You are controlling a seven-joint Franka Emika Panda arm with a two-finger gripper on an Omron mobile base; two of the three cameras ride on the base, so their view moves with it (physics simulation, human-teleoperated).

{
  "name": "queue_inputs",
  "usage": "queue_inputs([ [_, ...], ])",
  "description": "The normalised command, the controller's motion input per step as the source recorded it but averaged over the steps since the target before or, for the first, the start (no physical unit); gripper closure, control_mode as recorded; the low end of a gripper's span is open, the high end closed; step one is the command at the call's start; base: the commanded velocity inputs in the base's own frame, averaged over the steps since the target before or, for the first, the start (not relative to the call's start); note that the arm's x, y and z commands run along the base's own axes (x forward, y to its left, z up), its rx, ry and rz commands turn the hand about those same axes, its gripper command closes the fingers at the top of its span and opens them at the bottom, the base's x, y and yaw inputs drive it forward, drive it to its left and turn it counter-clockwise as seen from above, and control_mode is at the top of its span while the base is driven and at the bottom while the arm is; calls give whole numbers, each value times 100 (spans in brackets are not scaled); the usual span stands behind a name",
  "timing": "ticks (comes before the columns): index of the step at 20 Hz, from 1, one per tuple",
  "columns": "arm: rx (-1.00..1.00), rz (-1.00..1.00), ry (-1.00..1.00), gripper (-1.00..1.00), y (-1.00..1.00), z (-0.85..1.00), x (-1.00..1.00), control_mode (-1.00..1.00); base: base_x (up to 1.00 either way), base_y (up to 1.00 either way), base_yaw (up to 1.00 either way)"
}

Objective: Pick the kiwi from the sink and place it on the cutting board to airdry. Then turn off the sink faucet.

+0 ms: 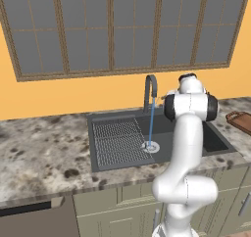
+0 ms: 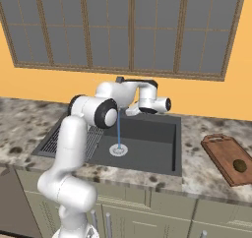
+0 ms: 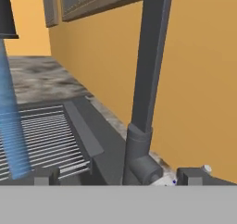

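Note:
The kiwi (image 2: pixel 239 165) lies on the reddish-brown cutting board (image 2: pixel 222 153), which sits on the counter right of the sink (image 2: pixel 157 143). The board's corner (image 1: pixel 240 119) also shows in the left base view. The sink faucet (image 1: pixel 150 91) stands behind the basin. A blue stream of water (image 1: pixel 151 123) runs from it down to the round drain (image 2: pixel 118 150). My gripper (image 2: pixel 131 111) is open at the back of the sink, level with the faucet's foot. In the hand view the faucet's stem (image 3: pixel 149 70) rises close ahead and its base sits between my spread fingertips (image 3: pixel 44 176).
A wire grid rack (image 1: pixel 117 140) fills the left half of the sink. The orange wall (image 3: pixel 203 89) and a window sill are close behind the faucet. Speckled stone counter (image 1: pixel 44 148) runs on both sides. My own arm (image 1: pixel 184 143) stands over the basin's right half.

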Motion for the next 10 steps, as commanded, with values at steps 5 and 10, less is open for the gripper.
queue_inputs([
  [5, 0, 1, 0, -100, 0, -14, 23, -100, 0, 0, 0],
  [10, 0, 1, 0, -100, 0, -13, 26, -100, 0, 0, 0],
])
